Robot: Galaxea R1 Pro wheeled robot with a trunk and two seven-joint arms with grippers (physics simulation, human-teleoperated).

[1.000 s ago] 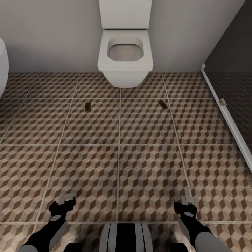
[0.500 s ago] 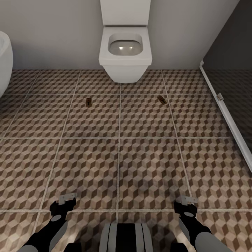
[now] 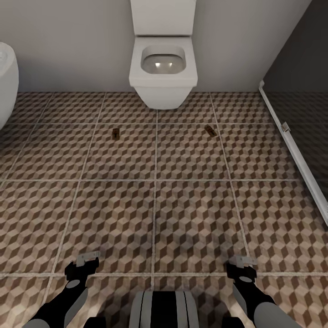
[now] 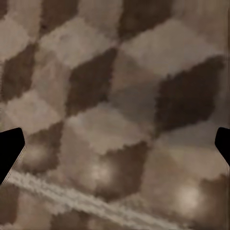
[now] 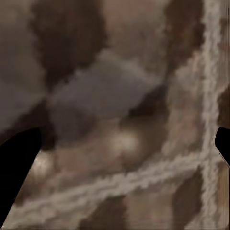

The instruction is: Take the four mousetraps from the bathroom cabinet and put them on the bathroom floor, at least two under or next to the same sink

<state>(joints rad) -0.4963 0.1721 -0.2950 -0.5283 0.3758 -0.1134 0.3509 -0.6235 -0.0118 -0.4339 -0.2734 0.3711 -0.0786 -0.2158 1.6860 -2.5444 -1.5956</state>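
We hold both jaws released, left gripper and right gripper, above the bathroom floor; two mousetraps lie well ahead.

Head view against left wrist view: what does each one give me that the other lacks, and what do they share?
The head view alone takes in the room: the white toilet at the wall, two mousetraps lying flat on tiles in front of it, apart from each other, a white sink edge, a dark glass panel, and both arms, left gripper and right gripper, holding nothing. The left wrist view alone gives a blurred close-up between two dark fingers, spread wide. Both share the cube-patterned bathroom floor with pale grout lines.
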